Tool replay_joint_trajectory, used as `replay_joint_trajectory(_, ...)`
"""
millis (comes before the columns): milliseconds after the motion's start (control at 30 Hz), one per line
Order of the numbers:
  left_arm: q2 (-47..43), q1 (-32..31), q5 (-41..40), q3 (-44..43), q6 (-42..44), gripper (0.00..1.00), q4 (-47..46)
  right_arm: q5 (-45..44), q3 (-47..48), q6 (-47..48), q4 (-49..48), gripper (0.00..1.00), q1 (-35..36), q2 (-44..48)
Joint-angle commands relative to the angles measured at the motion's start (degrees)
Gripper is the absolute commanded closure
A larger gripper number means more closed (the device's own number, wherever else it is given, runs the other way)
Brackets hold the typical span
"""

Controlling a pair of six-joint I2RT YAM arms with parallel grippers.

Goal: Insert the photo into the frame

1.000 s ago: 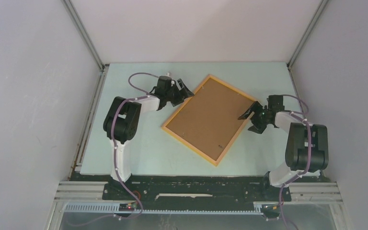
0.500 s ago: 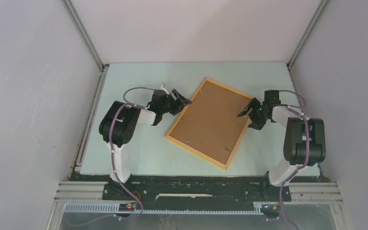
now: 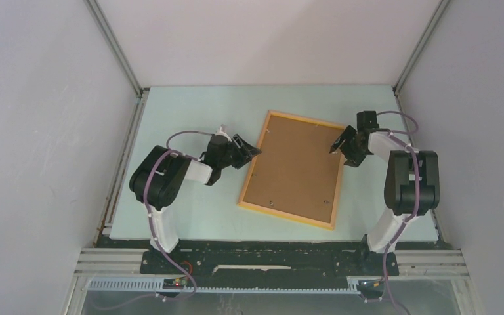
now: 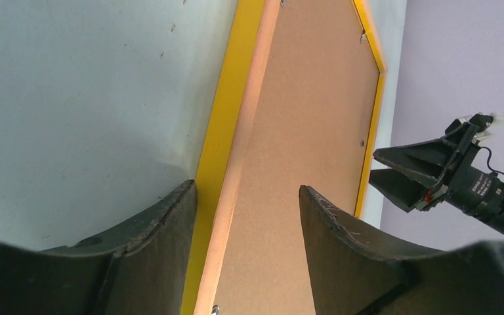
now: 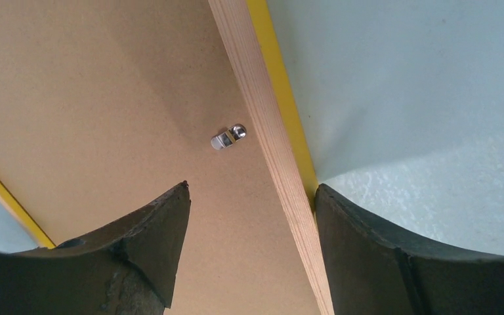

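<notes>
The frame (image 3: pixel 287 216) has turned squarer; left gripper (image 3: pixel 250 146) and right gripper (image 3: pixel 338 142) gape astride its edges

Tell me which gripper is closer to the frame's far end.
The right gripper: it straddles the frame near its far right corner, while the left gripper sits nearer the middle of the left edge.

No writing can be read in any view; the only print is small white lettering on the right arm's black wrist camera (image 4: pixel 484 190), too small to make out
</notes>
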State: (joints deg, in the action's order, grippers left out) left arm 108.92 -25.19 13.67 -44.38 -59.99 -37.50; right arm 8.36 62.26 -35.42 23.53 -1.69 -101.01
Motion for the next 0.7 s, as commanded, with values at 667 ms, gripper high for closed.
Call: replay_joint_trajectory(667, -0.3, -0.7, 1.3, 1.1, -2.1, 0.41, -2.8, -15.2, 13.3, -1.1, 8.1, 0.32, 5.6, -10.3)
